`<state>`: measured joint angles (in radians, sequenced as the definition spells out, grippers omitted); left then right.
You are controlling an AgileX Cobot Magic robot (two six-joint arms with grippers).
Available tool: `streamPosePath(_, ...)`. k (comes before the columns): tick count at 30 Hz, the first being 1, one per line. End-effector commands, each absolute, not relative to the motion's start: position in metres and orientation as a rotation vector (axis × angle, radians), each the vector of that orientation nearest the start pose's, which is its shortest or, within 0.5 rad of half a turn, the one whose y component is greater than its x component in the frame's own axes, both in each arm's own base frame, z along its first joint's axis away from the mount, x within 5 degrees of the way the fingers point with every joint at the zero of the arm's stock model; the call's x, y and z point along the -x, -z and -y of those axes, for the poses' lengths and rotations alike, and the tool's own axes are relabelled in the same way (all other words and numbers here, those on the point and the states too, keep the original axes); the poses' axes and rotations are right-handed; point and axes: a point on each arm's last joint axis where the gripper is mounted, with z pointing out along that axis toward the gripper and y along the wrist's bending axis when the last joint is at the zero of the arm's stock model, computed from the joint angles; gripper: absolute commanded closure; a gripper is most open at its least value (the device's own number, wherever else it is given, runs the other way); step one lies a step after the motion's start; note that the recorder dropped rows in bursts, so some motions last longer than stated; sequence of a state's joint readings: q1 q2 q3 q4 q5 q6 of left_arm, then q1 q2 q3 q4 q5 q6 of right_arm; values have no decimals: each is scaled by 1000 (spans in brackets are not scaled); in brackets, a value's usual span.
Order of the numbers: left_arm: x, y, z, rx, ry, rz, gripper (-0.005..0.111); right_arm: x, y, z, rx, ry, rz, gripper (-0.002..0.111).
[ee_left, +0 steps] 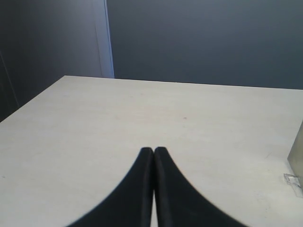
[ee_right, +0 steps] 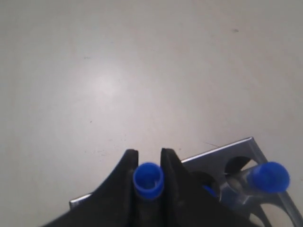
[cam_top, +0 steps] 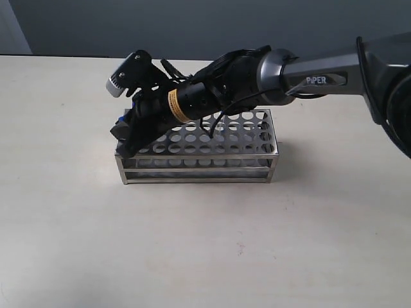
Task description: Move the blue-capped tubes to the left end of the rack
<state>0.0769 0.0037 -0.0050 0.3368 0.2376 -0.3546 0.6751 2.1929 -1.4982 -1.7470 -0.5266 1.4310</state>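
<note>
The steel rack (cam_top: 199,171) stands mid-table with most of its holes empty. My right gripper (cam_top: 128,137) reaches across to the rack's left end and is shut on a blue-capped tube (ee_right: 148,180), whose cap sits between the two black fingers (ee_right: 124,175). Blue shows by the fingers in the exterior view too. A second blue-capped tube (ee_right: 268,177) leans in a hole of the rack (ee_right: 236,149) close beside it. Whether the held tube is seated in a hole is hidden by the fingers. My left gripper (ee_left: 154,150) is shut and empty over bare table, away from the rack.
Pale tabletop (cam_top: 205,250) surrounds the rack on all sides. A dark wall (cam_top: 192,25) runs behind the table's far edge. A pale metal edge (ee_left: 296,158) shows at the border of the left wrist view.
</note>
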Motion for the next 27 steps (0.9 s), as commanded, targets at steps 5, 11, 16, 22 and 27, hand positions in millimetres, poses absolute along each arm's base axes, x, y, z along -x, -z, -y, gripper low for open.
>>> streamPosePath(5, -55, -193, -11, 142, -94, -1704, 106, -327, -156, -340, 1419, -922, -1804, 74)
streamPosePath(11, -55, -193, -11, 142, -94, -1704, 106, -326, -165, -340, 1415, -919, -1783, 70)
streamPosePath(16, -55, -193, -11, 142, -94, -1704, 106, -329, -182, -337, 1394, -855, -1747, 70)
streamPosePath(22, -55, -193, -11, 142, -94, -1704, 106, -333, -223, -329, 1315, -718, -1679, 70)
streamPosePath(27, -55, -193, -11, 142, -94, -1704, 106, -353, -264, -298, 1083, -543, -1704, 70)
